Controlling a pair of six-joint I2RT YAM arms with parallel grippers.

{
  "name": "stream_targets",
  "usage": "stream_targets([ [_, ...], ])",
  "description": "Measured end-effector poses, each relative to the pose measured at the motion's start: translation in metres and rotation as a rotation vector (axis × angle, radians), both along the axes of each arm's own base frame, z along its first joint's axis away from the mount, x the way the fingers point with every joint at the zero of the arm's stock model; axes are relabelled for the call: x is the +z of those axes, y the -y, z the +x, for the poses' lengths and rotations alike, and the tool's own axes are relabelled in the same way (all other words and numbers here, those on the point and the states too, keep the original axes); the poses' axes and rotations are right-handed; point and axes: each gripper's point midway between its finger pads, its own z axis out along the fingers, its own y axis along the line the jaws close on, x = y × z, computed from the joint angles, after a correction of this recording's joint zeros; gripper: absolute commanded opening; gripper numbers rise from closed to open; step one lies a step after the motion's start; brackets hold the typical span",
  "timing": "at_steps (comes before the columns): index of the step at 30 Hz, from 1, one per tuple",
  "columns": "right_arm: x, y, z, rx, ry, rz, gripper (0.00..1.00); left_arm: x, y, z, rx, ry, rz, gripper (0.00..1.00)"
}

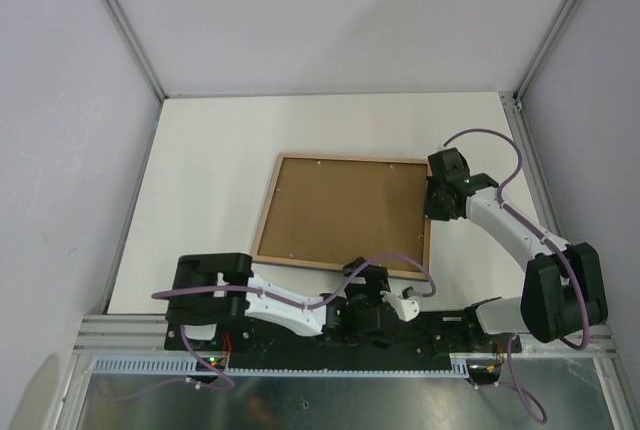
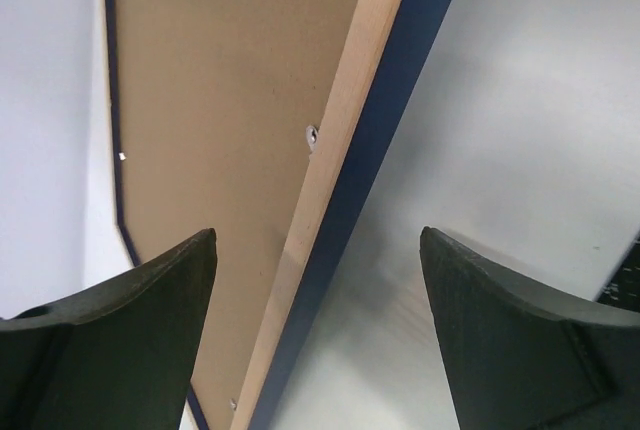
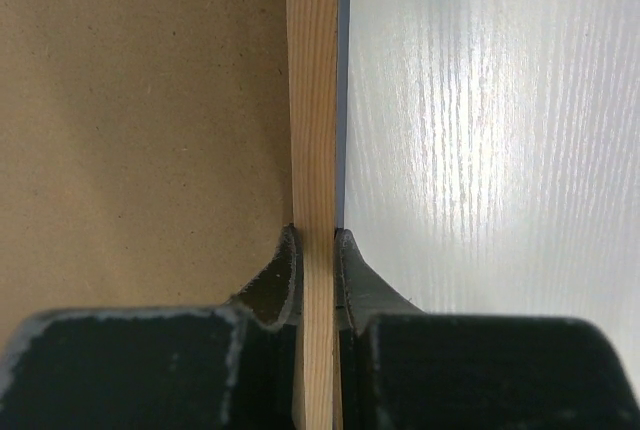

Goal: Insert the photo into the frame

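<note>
Right gripper [image 3: 315,240]: jaws clamped on the right rail of the frame [image 3: 312,70]. One finger sits on the inner side by the backing board [image 3: 140,100], the other on the outer navy edge. Frame lies back up around the middle of the table [image 3: 490,130], slightly skewed, with its near-right corner close to the table's near edge. Left gripper [image 2: 318,240]: jaws wide apart, holding nothing, poised over the frame's near rail by that corner. Photo: not visible in any view, and can't tell whether it's under the board.

Step, my read: securing the frame so the back can be worked on. To do it well, keep the pinch square on the thin rail, move slowly so it doesn't twist out, and bring the left down on the near rail to share the load.

Around: small metal tab [image 2: 311,135] on the wood rail probably pins the board, which would block any insertion. Purple cable [image 1: 480,135] loops above the right arm, clear of the frame.
</note>
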Motion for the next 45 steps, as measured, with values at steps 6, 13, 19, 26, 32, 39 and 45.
stream_targets([
  [6,0.004,0.001,-0.004,0.000,-0.009,-0.002,0.00,-0.013,-0.013,0.012,0.006,0.113,0.066,0.81],
  [13,0.007,0.002,-0.006,-0.001,-0.015,-0.003,0.00,-0.010,-0.018,0.022,0.032,0.222,0.063,0.79],
  [19,0.010,0.002,-0.007,0.006,-0.014,-0.003,0.00,-0.006,-0.020,0.033,0.042,0.301,0.050,0.76],
  [26,0.012,0.003,-0.004,0.012,-0.006,-0.002,0.00,0.001,-0.019,0.047,0.041,0.389,0.046,0.56],
  [32,0.015,0.004,0.000,0.006,0.006,0.007,0.00,0.003,-0.017,0.051,0.005,0.496,0.110,0.25],
  [39,0.016,0.005,0.001,-0.002,0.008,0.019,0.00,0.009,-0.019,0.055,-0.006,0.562,0.182,0.01],
  [45,0.019,0.006,0.002,-0.008,0.016,0.026,0.26,0.013,-0.019,0.057,-0.001,0.573,0.187,0.00],
])
